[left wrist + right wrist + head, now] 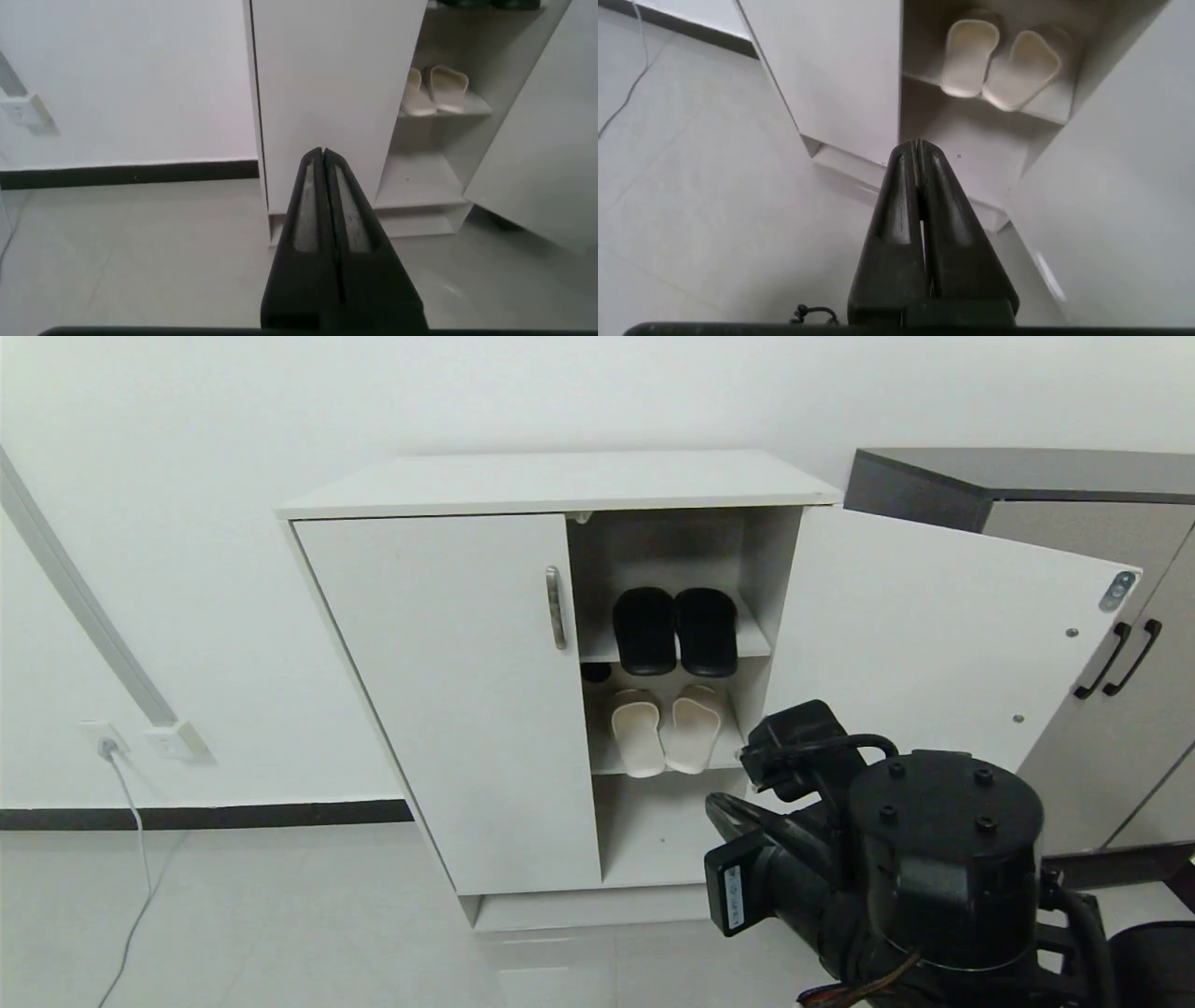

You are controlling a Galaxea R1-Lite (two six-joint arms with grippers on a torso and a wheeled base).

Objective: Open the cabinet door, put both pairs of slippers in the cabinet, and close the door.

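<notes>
The smooth white cabinet [560, 485] has its flat right door [934, 635] swung open. Rounded black slippers [644, 630] lie side by side on the top shelf. Cream slippers [639, 733] sit at the middle shelf's front edge. The left gripper [323, 159] and right gripper [920, 149] each have long black fingers pressed together.

White wall [187, 569], tiled floor [280, 915], grey sideboard [1102, 765]

The right arm [934, 859] sits low at the near right, its wrist angled toward the far left. The right pincer [920, 154] has its two fingers pressed flat together, gripping nothing. The left pincer [323, 159] is likewise closed tight and empty, pointing forward, about level.
</notes>
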